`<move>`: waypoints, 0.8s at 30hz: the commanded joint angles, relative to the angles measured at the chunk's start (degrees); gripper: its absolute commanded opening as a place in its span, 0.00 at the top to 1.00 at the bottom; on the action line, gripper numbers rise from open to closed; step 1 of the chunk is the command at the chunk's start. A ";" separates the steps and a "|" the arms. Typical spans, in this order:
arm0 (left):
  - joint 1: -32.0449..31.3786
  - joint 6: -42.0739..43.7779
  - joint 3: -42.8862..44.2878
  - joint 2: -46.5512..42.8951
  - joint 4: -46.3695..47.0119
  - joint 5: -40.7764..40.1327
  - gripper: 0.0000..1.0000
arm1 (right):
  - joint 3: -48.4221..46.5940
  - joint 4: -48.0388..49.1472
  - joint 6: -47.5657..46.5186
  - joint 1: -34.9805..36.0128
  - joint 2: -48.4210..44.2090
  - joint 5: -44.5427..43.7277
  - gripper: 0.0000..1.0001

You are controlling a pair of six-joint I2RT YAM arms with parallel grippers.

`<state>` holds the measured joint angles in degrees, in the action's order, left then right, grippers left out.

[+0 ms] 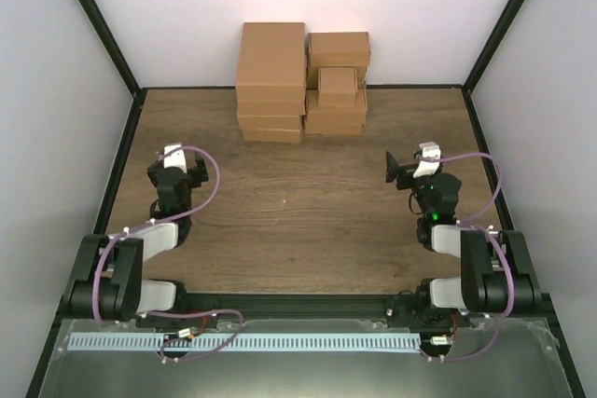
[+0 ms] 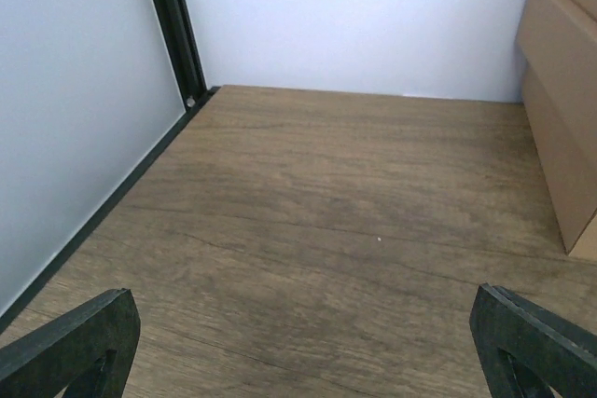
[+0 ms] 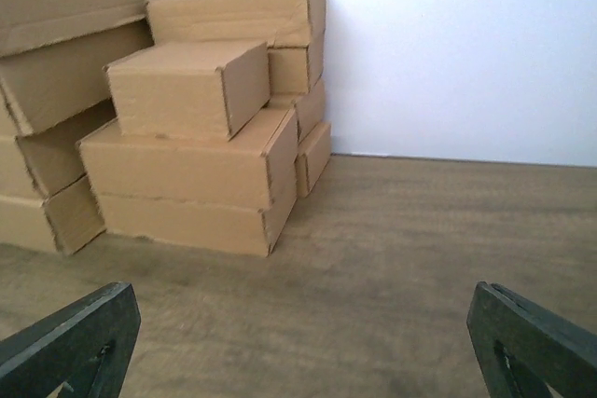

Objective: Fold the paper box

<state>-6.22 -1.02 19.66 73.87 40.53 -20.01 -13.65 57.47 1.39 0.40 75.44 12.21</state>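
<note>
Several folded brown cardboard boxes are stacked in two piles against the back wall, a taller left pile [image 1: 271,81] and a right pile [image 1: 337,90] with a small box [image 1: 338,86] resting on its front. The right wrist view shows the piles [image 3: 187,170] ahead to the left. The edge of the left pile shows at the right of the left wrist view [image 2: 564,100]. My left gripper [image 1: 174,154] is open and empty at the left of the table. My right gripper [image 1: 410,161] is open and empty at the right. No flat unfolded box is in view.
The wooden table [image 1: 298,221] is bounded by white walls with black frame posts at the corners [image 2: 173,25]. A grey slotted rail [image 1: 242,343] runs along the near edge behind the arm bases.
</note>
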 commanded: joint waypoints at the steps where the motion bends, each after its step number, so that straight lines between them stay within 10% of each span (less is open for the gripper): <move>1: 1.91 0.58 -0.59 4.32 9.86 3.86 0.00 | -5.54 3.27 -0.23 -3.25 2.26 5.53 0.00; 24: 7.20 1.23 2.06 13.40 13.85 15.89 0.00 | -7.60 -2.77 -0.69 -4.18 2.07 6.57 0.00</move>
<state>0.67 -0.86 21.65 87.07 50.26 -7.90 -20.93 54.87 0.89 -3.11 79.44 18.37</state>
